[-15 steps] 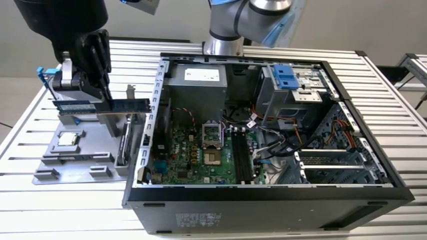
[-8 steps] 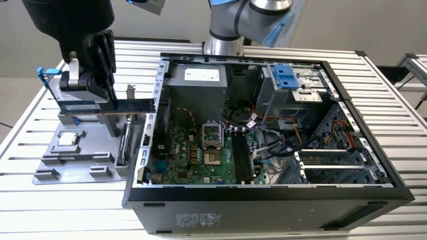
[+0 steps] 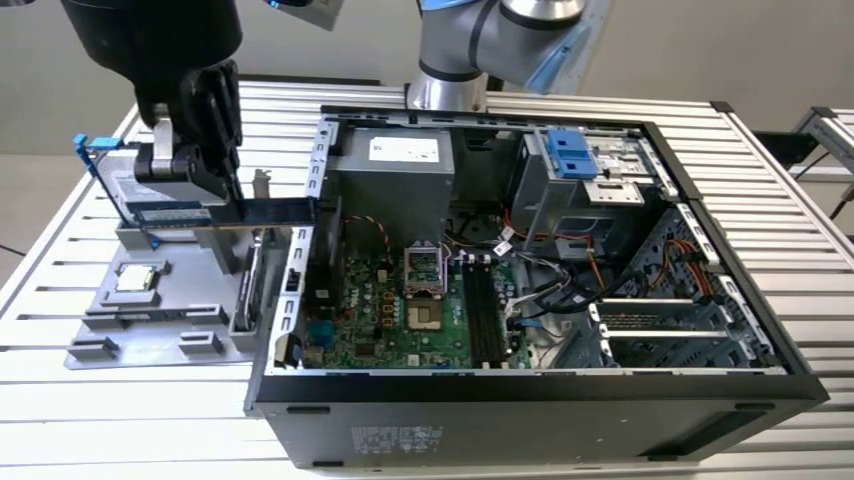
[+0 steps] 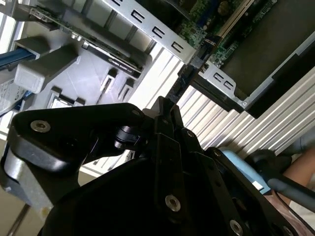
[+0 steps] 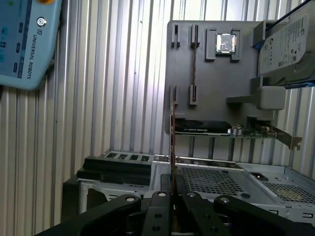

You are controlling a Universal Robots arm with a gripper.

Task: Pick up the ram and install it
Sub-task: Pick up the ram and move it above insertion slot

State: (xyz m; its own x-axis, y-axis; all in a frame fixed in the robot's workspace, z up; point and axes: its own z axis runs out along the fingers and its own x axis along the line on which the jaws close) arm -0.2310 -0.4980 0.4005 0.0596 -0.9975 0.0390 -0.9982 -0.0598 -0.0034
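The ram (image 3: 254,211) is a long dark blue-green stick with a pale label. It hangs level above the grey parts tray (image 3: 147,330), with one end near the wall of the open computer case (image 3: 534,400). My gripper (image 3: 200,198) is shut on it from above. In the first wrist view the ram (image 5: 172,142) shows edge-on as a thin line running out from between my fingers (image 5: 158,201). In the second wrist view its dark edge (image 4: 189,71) points toward the case frame. The black memory slots (image 3: 483,310) lie on the motherboard inside the case.
The tray (image 5: 211,83) also holds a silver processor (image 5: 225,43), a hard drive in a blue frame (image 5: 288,44) and a larger card with a metal bracket (image 5: 216,129). A pale blue teach pendant (image 5: 24,39) lies on the slatted table. A person's arm (image 4: 300,172) is close by.
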